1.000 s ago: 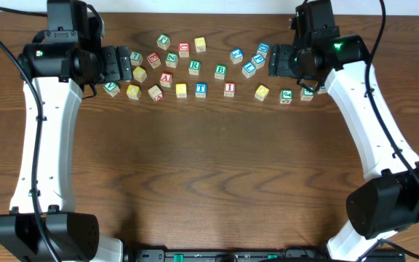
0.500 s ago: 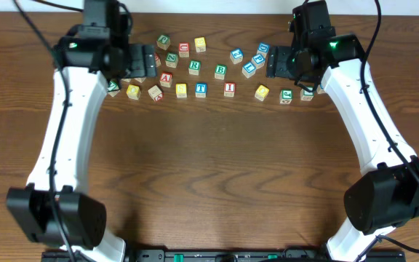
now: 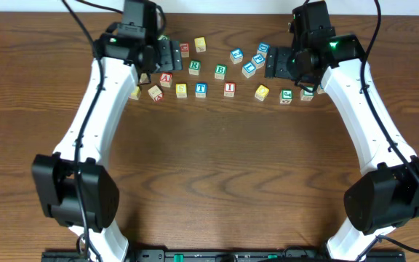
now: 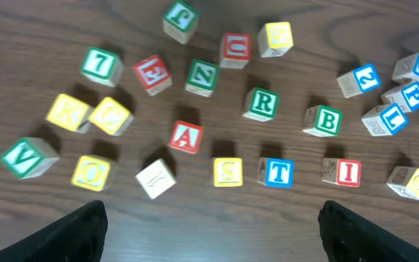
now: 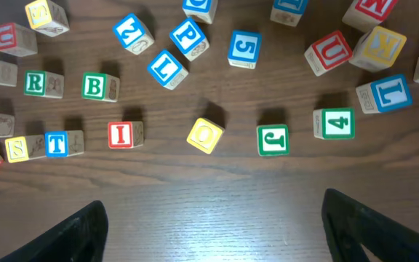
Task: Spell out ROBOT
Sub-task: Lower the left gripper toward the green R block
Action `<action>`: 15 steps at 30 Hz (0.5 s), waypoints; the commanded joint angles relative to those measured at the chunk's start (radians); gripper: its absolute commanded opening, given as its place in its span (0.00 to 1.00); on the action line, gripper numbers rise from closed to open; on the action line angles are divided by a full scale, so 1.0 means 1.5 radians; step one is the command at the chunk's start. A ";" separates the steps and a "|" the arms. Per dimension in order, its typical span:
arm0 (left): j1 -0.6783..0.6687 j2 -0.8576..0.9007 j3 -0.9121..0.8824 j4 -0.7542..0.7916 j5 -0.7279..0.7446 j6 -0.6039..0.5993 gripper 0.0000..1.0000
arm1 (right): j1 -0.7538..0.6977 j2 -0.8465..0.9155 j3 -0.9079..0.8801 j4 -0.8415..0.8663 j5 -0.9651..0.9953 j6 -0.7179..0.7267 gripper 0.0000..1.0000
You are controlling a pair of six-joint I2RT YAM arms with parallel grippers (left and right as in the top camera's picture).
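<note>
Rightward since a second ago, the left claw hangs spread over the blocks; the right claw is spread too. R block, B block, T block and O block lie loose on the bench.

Table: dark brown, wood grain. Lettering: R block and B block green, T block blue, I block red, O block yellow. Left arm and right arm: white, black joints.

Painted wooden letter blocks rest on the matt, wood-grain table.
</note>
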 commanded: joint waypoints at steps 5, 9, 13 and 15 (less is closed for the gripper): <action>-0.027 0.032 -0.004 0.004 -0.006 -0.021 0.89 | 0.005 0.007 0.004 -0.006 0.004 0.005 0.99; -0.039 0.043 -0.004 0.006 -0.007 -0.027 0.88 | 0.005 0.007 0.004 -0.006 0.004 0.005 0.99; -0.049 0.046 -0.004 0.014 -0.007 -0.047 0.88 | 0.005 0.007 0.004 -0.006 0.004 0.005 0.99; -0.054 0.046 -0.004 0.025 -0.006 -0.051 0.88 | 0.005 0.007 0.004 -0.006 0.003 0.005 0.99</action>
